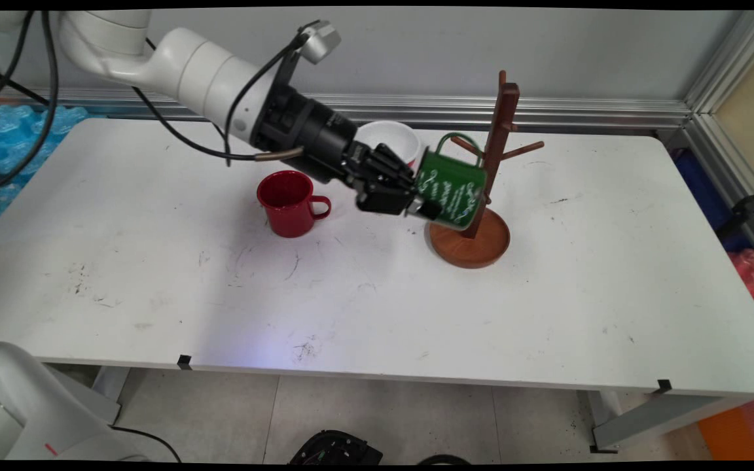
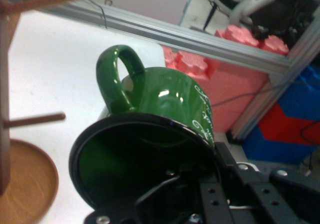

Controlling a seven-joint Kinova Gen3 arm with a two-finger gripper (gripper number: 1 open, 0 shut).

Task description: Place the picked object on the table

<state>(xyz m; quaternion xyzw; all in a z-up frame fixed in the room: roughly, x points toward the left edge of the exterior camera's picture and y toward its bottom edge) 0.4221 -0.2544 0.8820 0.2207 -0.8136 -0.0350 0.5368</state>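
Green mug (image 1: 452,190) clamped in jaws, near wooden rack (image 1: 491,170) post.

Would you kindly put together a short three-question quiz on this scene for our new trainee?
1. True or false: the gripper holds the green mug clear of the white table.
2. Which thing stands nearest the green mug? A) the red mug B) the wooden mug tree C) the white mug
3. Fill in: in the main view the green mug's handle points towards the ____ of the picture.

Key
1. True: one finger is inside the rim and the mug hangs tilted above the tree's round base.
2. B.
3. Top, close to a peg of the tree.
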